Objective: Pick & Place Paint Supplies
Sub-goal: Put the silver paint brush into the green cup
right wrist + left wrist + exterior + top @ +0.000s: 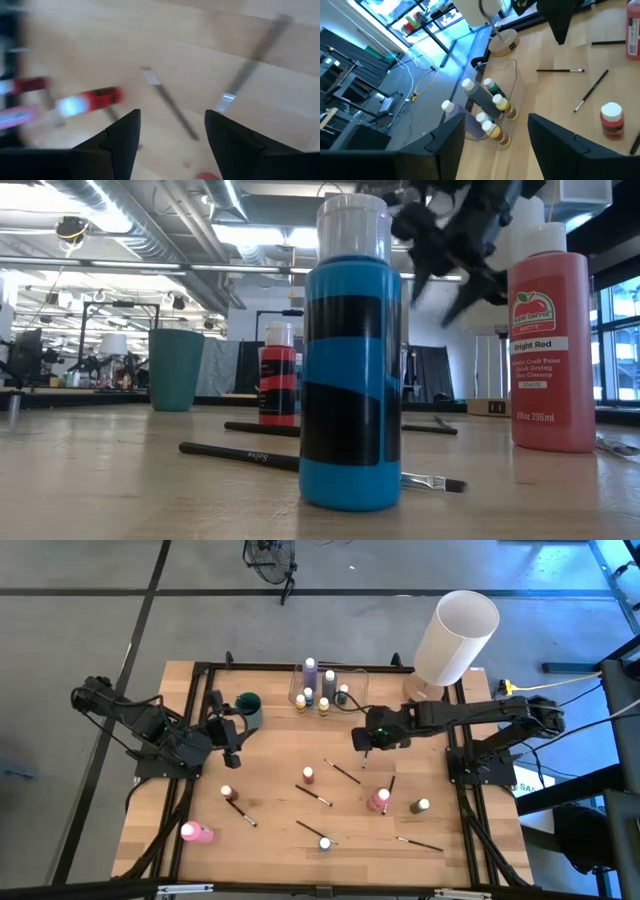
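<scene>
The table (270, 840) carries a white cylinder (455, 637) at its far right corner and a teal cup (248, 708) near the left arm. A clear container (318, 687) at the far edge holds several bottles (487, 107). More bottles (379, 799) and brushes (313, 796) lie scattered mid-table. The right gripper (362, 744) hangs spread and empty over the middle. The left gripper (232, 752) waits spread beside the cup.
</scene>
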`<state>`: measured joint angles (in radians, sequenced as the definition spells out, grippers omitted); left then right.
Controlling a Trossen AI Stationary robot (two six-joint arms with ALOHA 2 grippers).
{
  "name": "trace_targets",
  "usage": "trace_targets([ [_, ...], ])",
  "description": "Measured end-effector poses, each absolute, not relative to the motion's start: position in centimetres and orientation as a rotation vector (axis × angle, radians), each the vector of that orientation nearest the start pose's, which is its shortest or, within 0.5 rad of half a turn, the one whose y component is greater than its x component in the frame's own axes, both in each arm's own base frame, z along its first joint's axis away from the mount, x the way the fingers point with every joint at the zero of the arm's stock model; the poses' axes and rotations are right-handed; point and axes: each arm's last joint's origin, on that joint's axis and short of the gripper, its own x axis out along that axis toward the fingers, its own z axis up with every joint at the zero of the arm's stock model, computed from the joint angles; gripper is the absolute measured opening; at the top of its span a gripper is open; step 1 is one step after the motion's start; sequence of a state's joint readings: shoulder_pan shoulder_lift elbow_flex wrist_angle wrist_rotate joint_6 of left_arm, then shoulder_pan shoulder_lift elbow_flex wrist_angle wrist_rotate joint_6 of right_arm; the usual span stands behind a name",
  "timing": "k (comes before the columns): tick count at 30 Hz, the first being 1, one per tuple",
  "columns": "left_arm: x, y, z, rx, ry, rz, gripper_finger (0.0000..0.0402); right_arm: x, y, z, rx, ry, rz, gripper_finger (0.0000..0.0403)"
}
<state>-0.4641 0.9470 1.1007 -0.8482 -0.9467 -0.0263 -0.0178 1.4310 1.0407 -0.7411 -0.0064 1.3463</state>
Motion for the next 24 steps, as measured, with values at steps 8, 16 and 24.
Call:
trace_targets([
  [8, 15.9, -5.4, 35.9, 0.379, 0.535, 0.43, 0.021, 28.6, 0.3, 20.4, 1.176, 1.103, -0.858, 0.0225],
  [16, 16.1, -5.6, 35.7, 0.366, 0.542, 0.428, 0.021, 29.0, 0.8, 18.3, 1.156, 1.19, -0.929, 0.0225],
  [24, 16.2, -5.6, 34.7, 0.383, 0.569, 0.425, 0.021, 29.2, 1.1, 18.2, 1.072, 1.164, -0.919, 0.0225],
])
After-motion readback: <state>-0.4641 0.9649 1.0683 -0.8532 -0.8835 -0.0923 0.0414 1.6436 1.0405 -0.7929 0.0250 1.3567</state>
